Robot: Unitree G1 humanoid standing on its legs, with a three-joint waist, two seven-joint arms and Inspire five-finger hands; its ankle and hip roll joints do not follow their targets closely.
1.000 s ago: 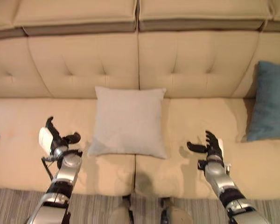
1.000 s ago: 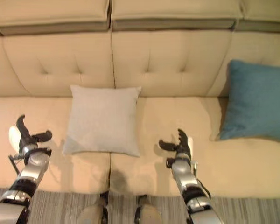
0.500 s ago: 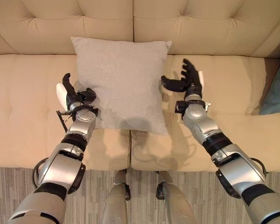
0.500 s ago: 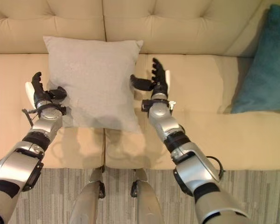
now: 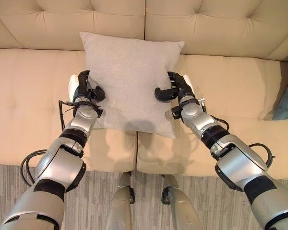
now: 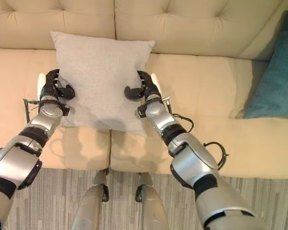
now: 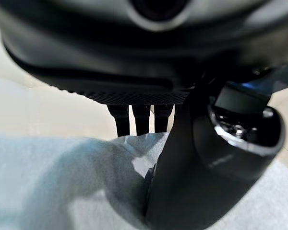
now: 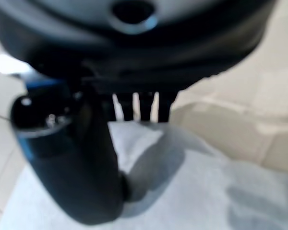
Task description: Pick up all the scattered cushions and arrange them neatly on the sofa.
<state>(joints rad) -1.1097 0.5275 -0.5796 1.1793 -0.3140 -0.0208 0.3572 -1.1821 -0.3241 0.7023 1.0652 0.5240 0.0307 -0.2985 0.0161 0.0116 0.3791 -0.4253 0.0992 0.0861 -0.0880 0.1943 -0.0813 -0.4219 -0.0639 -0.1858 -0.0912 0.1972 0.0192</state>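
Observation:
A light grey square cushion [image 5: 129, 76] lies on the beige sofa seat [image 5: 29, 96], its top edge against the backrest. My left hand [image 5: 84, 91] is open at its left edge and my right hand [image 5: 175, 88] at its right edge. Each thumb curls over the top face while the fingers reach beneath. In the left wrist view the thumb [image 7: 206, 158] presses into the grey cloth [image 7: 48, 182]. The right wrist view has the thumb [image 8: 81, 163] bearing down on the cushion [image 8: 192, 191] in the same way. A teal cushion [image 6: 276, 72] leans against the backrest at the far right.
The tufted backrest [image 5: 206, 24] rises right behind the grey cushion. A seam between the two seat pads runs under the cushion's lower edge. A striped rug [image 5: 96, 201] lies in front of the sofa.
The camera has come closer over the sofa. Both hands moved inward from beside the grey cushion and reached its left and right edges.

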